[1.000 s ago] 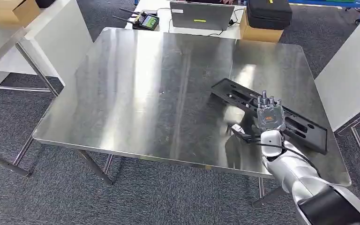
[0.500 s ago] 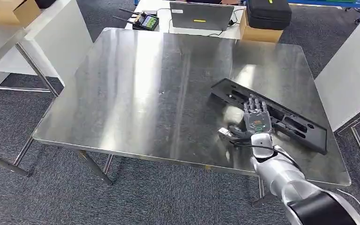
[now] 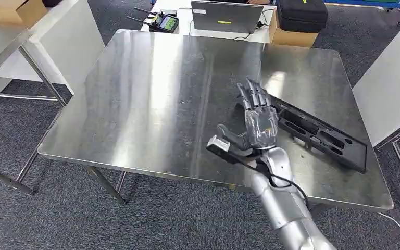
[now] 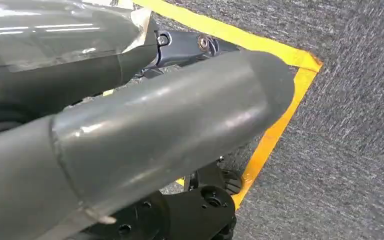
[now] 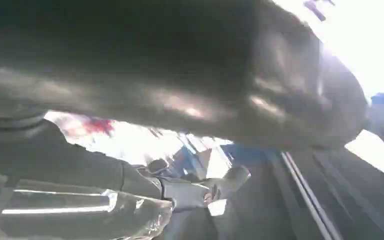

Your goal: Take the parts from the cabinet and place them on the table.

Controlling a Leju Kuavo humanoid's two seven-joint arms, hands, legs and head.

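Observation:
A long black part (image 3: 320, 134) with slots lies flat on the steel table (image 3: 151, 104), near its right edge. My right hand (image 3: 258, 125) hovers over the table just left of the part, fingers stretched out and apart, thumb out to the side, holding nothing. It partly covers the part's far left end. The right wrist view is blurred and dark. In the left wrist view my left hand (image 4: 155, 130) hangs over grey carpet, its thick grey thumb extended with nothing against it.
Behind the table stands a white desk with a laptop (image 3: 226, 15), a controller (image 3: 165, 23) and a black case (image 3: 302, 13) on a cardboard box (image 3: 290, 35). White panels flank the table on both sides. Yellow tape (image 4: 275, 125) marks the floor.
My right hand has risen off the black part and moved left. The part stays on the table.

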